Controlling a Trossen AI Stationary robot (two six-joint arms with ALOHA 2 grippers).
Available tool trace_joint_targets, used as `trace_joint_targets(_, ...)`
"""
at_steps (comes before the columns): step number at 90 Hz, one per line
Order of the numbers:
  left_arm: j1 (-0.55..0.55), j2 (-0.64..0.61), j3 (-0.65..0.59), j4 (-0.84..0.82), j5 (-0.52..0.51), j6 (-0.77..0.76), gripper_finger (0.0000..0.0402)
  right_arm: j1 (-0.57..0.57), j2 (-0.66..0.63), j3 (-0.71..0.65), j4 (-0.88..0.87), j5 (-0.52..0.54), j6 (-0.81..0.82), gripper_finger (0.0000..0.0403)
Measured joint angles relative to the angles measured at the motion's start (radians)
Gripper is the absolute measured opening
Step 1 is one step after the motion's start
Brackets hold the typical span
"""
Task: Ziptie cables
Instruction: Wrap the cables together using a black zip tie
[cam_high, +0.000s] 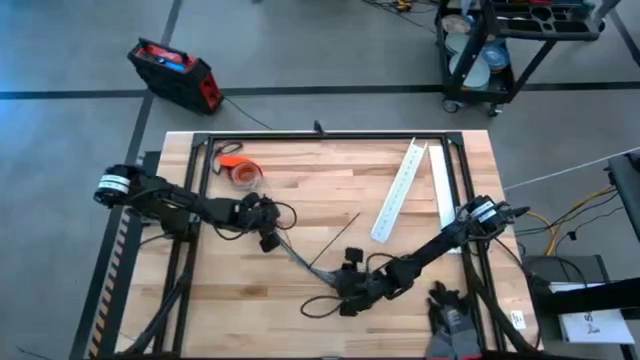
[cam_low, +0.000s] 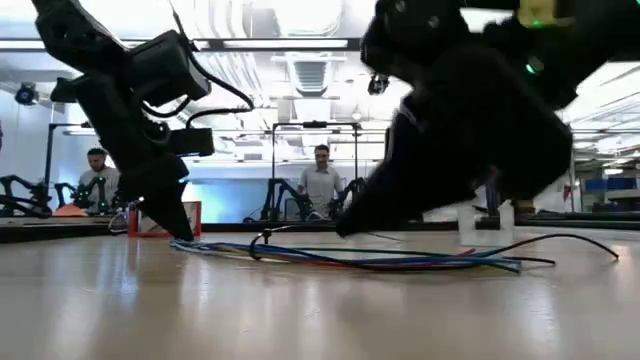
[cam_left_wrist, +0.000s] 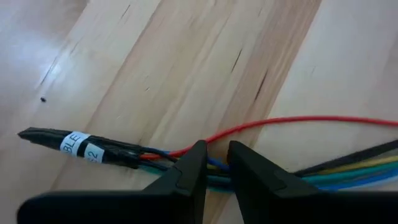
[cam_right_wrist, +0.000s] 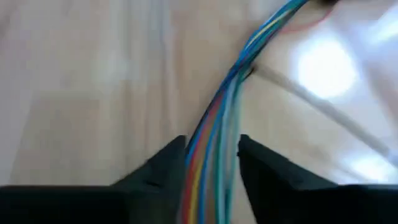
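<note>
Step in hand, as I read it: both arms are gathering the cables (cam_high: 300, 258) into one run with a ziptie already looped round them. In the high view the bundle runs from centre-left of frame down toward lower centre, on the table (cam_high: 300, 190). The left gripper (cam_high: 268, 232) sits at the bundle's upper-left end, the right gripper (cam_high: 350, 290) at the lower-centre end.

Left wrist view: fingers (cam_left_wrist: 189, 171) are nearly closed, pinching the wires just beside a dark sleeved end with a white label (cam_left_wrist: 83, 146); one red wire (cam_left_wrist: 298, 119) loops free of the grip. Right wrist view: fingers (cam_right_wrist: 165, 163) stand apart w/ the coloured wires running between them, straddling the wires; I can't tell if they touch.

The ziptie (cam_high: 335, 241) looks like the thin dark strip lying diagonally at frame centre, not gripped. Next move prob. calls for freeing one gripper to tighten it while the other keeps the wires together.

Only the low view shows two people (cam_low: 320, 180) in the room behind. Only the high view shows the orange tape roll (cam_high: 243, 172) upper left and the white channel (cam_high: 398, 190) upper right.
</note>
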Motion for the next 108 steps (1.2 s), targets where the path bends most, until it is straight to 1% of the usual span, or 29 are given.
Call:
trace_joint_targets(11, 0.0, -0.059, 0.044, -0.044, 0.012, -0.017, 0.0058, -0.005, 0.014, 0.001, 0.075, 0.016, 0.001, 0.0196)
trace_joint_targets(21, 0.016, -0.126, 0.058, -0.1, -0.012, -0.08, 0.0058, -0.021, 0.061, 0.001, 0.099, 0.0, 0.01, 0.0211)
trace_joint_targets(27, 0.034, -0.161, 0.053, -0.104, -0.04, -0.164, 0.0058, -0.033, 0.094, 0.001, 0.118, -0.027, 0.041, 0.0211)
trace_joint_targets(34, 0.07, -0.189, 0.027, -0.102, -0.089, -0.292, 0.0058, -0.041, 0.123, 0.003, 0.163, -0.025, 0.061, 0.0206)
trace_joint_targets(39, 0.103, -0.19, 0.003, -0.099, -0.096, -0.367, 0.0058, -0.043, 0.139, 0.004, 0.198, -0.026, 0.062, 0.0202)
trace_joint_targets(46, 0.144, -0.177, -0.024, -0.103, -0.088, -0.463, 0.0059, -0.043, 0.146, 0.004, 0.224, -0.027, 0.057, 0.02)
trace_joint_targets(56, 0.189, -0.141, -0.052, -0.047, -0.066, -0.545, 0.007, -0.044, 0.14, 0.004, 0.219, -0.032, 0.054, 0.0205)
trace_joint_targets(63, 0.212, -0.102, -0.06, -0.012, -0.066, -0.608, 0.0084, -0.046, 0.137, 0.004, 0.218, -0.036, 0.035, 0.0212)
trace_joint_targets(70, 0.236, -0.066, -0.06, -0.018, -0.064, -0.663, 0.01, -0.046, 0.137, 0.004, 0.22, -0.036, 0.023, 0.0219)
trace_joint_targets(87, 0.265, 0.014, -0.057, -0.007, -0.06, -0.749, 0.0135, -0.048, 0.137, 0.005, 0.216, -0.045, 0.016, 0.0228)
trace_joint_targets(98, 0.271, 0.046, -0.054, -0.009, -0.077, -0.752, 0.0138, -0.056, 0.134, 0.007, 0.188, -0.082, 0.031, 0.0208)
trace_joint_targets(103, 0.271, 0.056, -0.053, -0.015, -0.088, -0.747, 0.0127, -0.056, 0.134, 0.009, 0.174, -0.081, 0.035, 0.019)
trace_joint_targets(108, 0.271, 0.057, -0.053, -0.024, -0.098, -0.739, 0.0106, -0.057, 0.133, 0.01, 0.16, -0.083, 0.035, 0.0166)
